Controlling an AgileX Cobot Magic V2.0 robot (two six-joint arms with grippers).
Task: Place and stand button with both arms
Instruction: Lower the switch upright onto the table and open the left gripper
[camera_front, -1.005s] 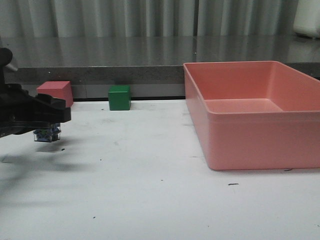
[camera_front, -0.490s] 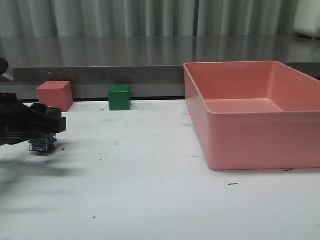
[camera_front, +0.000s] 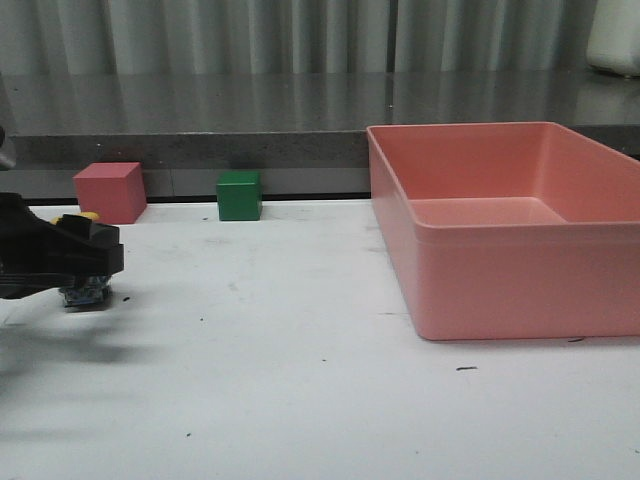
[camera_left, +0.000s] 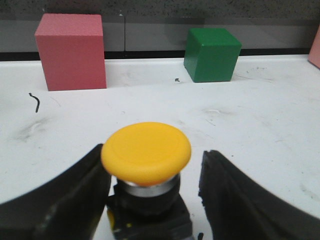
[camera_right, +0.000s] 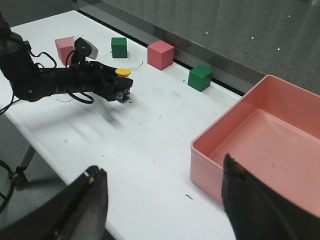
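The white tabletop (camera_front: 300, 380) carries a big pink bin (camera_front: 505, 225), and all other things lie well apart from this bin, toward the left arm's side. The pink cube (camera_front: 110, 190) and the green cube (camera_front: 240, 195) stand at the far edge of the tabletop, beside each other with a gap between. The left claw (camera_front: 85, 262) is low over the tabletop, nearer to the robot than the pink cube, and its two fingers (camera_left: 60, 200) are opening around the black body of the button (camera_left: 146, 165). The button stands upright, yellow cap on top, and in the front view its bluish base seems to touch the surface or to be just above it; I cannot tell which. The right claw (camera_right: 162, 200) hangs high above the tabletop, its fingers wide apart and holding nothing. I judge that the step in hand is to set the button down standing. To do it well, the left arm should part the fingers slowly and evenly, so that no finger drags the body sideways. Then it should draw straight back, level, because the wide cap overhangs the body and a tilted retreat could catch it and tip the button over.
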